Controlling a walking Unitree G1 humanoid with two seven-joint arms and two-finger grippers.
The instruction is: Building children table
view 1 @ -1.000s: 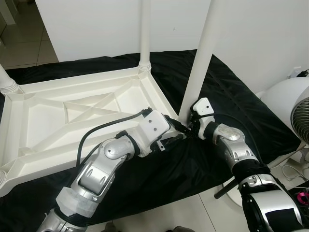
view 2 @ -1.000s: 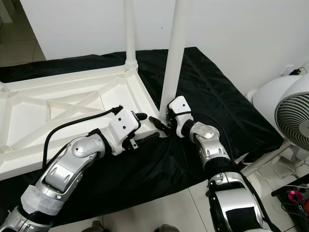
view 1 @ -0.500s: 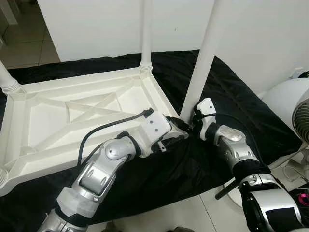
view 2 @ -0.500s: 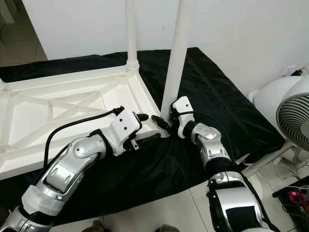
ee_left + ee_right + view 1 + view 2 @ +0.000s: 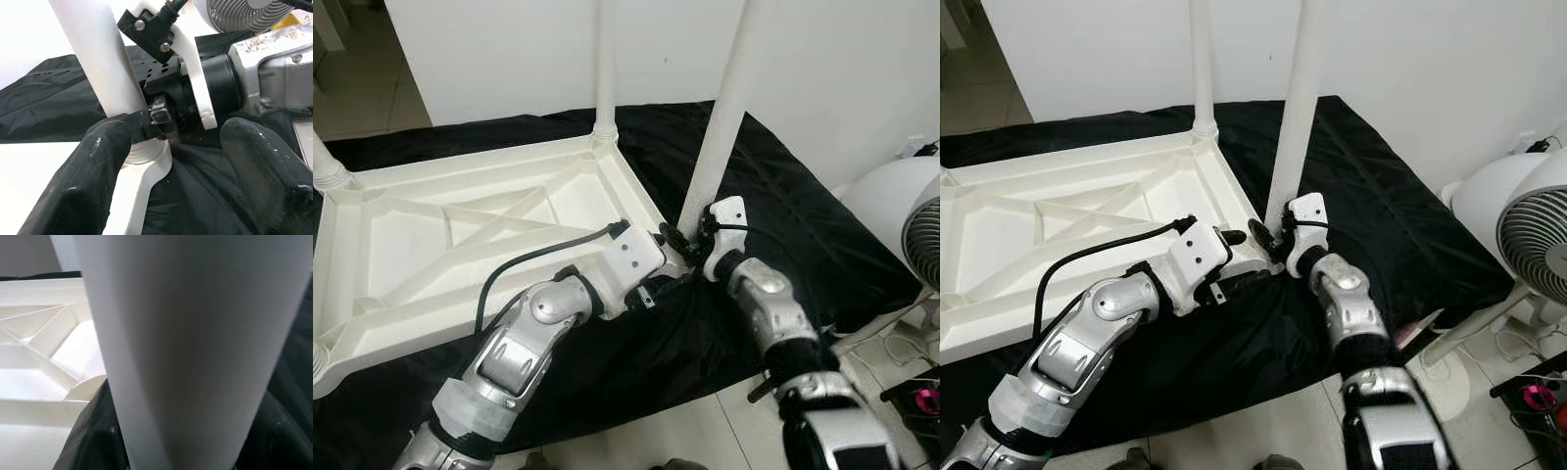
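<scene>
two silver metal arms with white wrist housings.
a black cable (image 5: 524, 262) loops into the left wrist; white tape (image 5: 470, 411) wraps that upper arm; glossy black rubber fingers (image 5: 90, 169); screws on a black bracket (image 5: 146, 27).

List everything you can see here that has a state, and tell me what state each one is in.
table top: upside down on the black cloth.
near leg: upright in its corner socket, gripped low down.
far leg: upright in its corner.
right gripper: shut on the near leg.
left gripper: open, by the socket.
fan: standing on the floor.
</scene>
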